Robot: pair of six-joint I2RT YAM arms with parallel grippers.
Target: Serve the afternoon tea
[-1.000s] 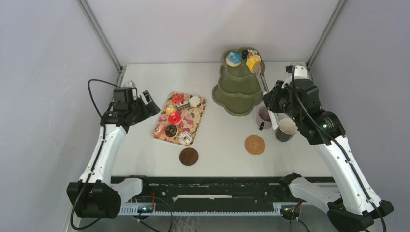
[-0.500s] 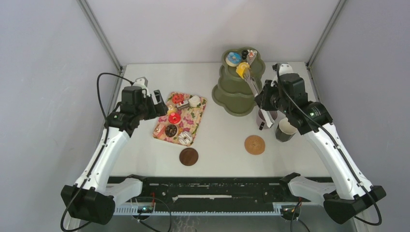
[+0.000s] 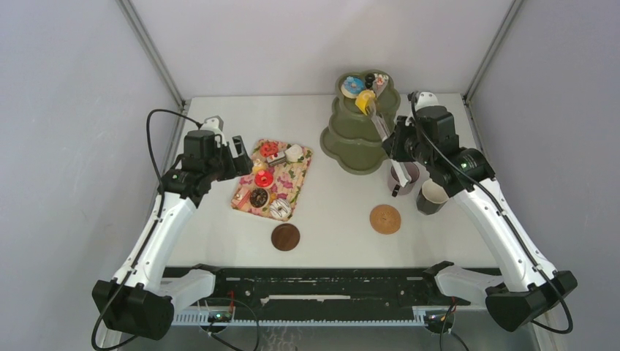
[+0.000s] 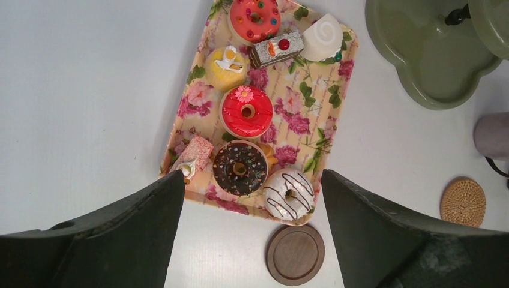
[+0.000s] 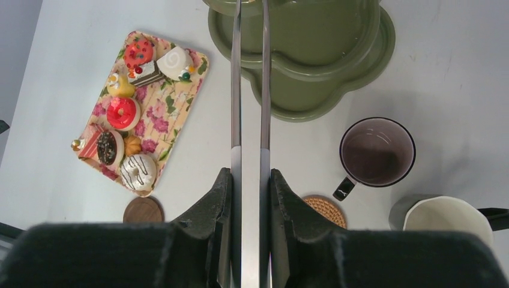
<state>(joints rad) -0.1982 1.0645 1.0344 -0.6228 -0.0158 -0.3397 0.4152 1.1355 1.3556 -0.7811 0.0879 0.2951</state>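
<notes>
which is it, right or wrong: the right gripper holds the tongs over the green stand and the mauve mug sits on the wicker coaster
Wrong in one respect. The mauve mug stands on the bare table beside the wicker coaster, not on it, as the right wrist view shows. The right gripper does hold the tongs over the green stand.

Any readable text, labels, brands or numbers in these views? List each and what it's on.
No text can be read in any view.
floral tray: flower print only.
mauve mug, green mug, dark coaster, woven coaster, tiered stand: no markings visible.
</notes>
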